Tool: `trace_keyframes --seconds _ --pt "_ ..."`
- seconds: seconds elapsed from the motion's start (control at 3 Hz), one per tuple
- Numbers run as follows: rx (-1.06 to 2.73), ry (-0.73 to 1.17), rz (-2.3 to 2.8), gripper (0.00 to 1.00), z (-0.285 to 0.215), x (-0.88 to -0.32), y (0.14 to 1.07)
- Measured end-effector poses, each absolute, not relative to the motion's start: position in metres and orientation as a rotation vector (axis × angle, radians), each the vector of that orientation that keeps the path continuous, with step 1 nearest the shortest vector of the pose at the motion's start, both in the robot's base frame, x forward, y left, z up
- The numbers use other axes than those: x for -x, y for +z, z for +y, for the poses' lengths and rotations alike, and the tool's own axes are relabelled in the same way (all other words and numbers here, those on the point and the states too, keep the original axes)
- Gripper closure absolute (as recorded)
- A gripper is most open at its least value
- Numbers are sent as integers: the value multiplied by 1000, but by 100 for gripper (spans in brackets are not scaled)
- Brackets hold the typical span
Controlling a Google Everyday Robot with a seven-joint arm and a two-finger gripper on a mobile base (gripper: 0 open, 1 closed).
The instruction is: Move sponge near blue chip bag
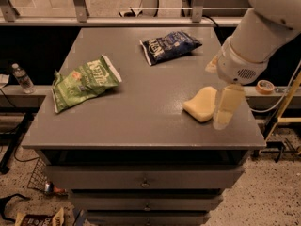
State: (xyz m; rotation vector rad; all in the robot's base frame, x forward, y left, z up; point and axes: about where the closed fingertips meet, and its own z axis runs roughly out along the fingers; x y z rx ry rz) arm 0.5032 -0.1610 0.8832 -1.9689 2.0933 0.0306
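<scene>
The pale yellow sponge point(201, 105) lies on the grey table point(141, 126) near its front right corner. The navy-blue chip bag point(169, 45) with white lettering lies at the back, right of the middle, well apart from the sponge. My gripper point(216, 95) hangs from the white arm that comes in from the upper right. It is over the sponge's right end and is open and empty. One pale finger point(226, 106) covers the sponge's right edge; the other shows further back.
A larger green chip bag point(84, 81) lies on the table's left side. Drawers sit under the tabletop. A water bottle point(22, 78) stands on a ledge to the left, and a tape roll point(265, 85) lies on a ledge to the right.
</scene>
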Motion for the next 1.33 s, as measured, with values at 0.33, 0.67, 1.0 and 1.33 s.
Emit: trace_keyframes --seconds 0.33,0.67,1.0,1.33 --pt "1992 73 2121 0 -159 -514 854" --pt "1973 67 2146 0 -165 -528 844" --pt "1979 77 2164 14 -169 -535 832" --pt "1986 81 2174 39 -173 -539 825"
